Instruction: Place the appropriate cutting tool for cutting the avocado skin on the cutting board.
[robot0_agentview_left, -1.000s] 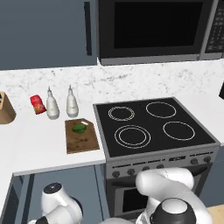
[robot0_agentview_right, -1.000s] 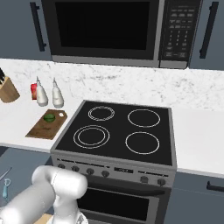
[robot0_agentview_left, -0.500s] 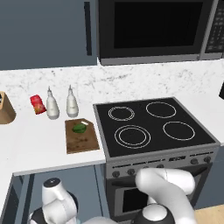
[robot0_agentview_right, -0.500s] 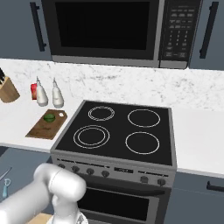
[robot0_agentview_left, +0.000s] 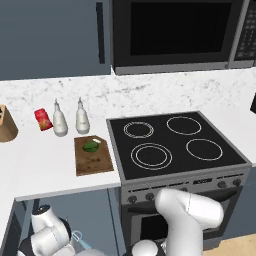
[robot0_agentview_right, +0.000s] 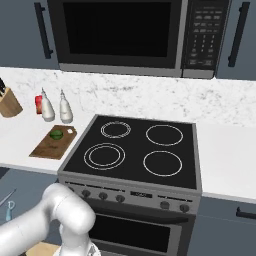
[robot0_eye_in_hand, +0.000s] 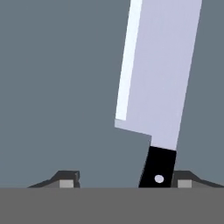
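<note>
On the worktop (robot0_agentview_left: 40, 165) left of the stove (robot0_agentview_left: 175, 145), the cutting board (robot0_agentview_left: 92, 157) lies flat with the avocado (robot0_agentview_left: 91, 146) resting on its far end. Two white bottles stand just behind it. In the hand view, the end effector (robot0_eye_in_hand: 124, 180) is spread wide. A knife (robot0_eye_in_hand: 157, 78) with a pale blade and black handle lies between the tips, its handle just beside one of them. Whether they touch cannot be told.

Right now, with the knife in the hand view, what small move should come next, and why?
Probably shift sideways to centre the knife handle: the fingers stand wide open, and the handle sits beside one, far from the other.
</note>
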